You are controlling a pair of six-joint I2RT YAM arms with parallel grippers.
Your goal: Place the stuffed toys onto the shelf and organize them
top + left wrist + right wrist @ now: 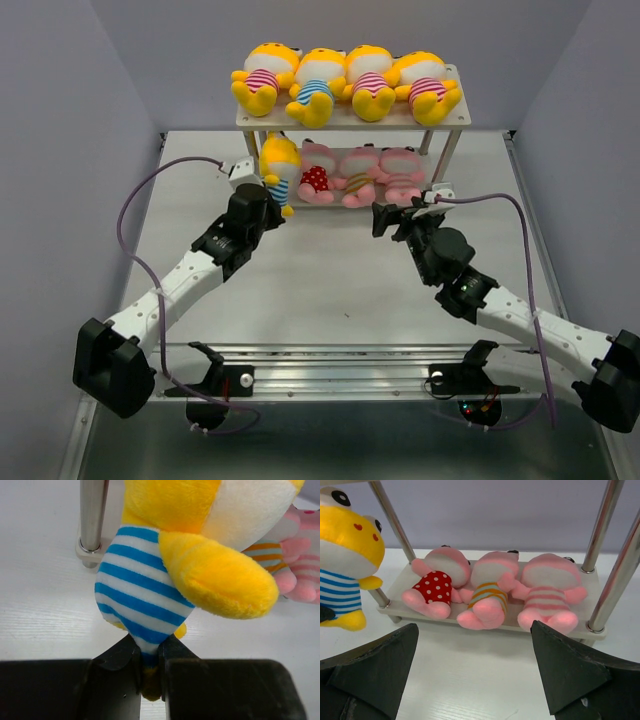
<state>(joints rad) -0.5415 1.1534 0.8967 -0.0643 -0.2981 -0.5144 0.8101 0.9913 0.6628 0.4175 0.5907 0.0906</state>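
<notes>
The shelf [345, 124] stands at the back, with several yellow stuffed toys [345, 80] side by side on its top board. On the lower board [400, 587] lie three pink toys: a red-dotted one [436, 582], an orange-striped one [490, 587] and a pink-striped one [550, 587]. My left gripper [149, 652] is shut on the bottom of a yellow toy in a blue-striped shirt [145, 595]. It holds the toy upright at the lower tier's left front corner, beside a metal leg [92, 515]. My right gripper [474, 630] is open and empty, high over the table facing the pink toys.
Purple cables [125, 215] loop out from both arms over the white table. A metal rail [340, 365] runs along the near edge between the arm bases. Grey walls close in on the left, the right and behind the shelf.
</notes>
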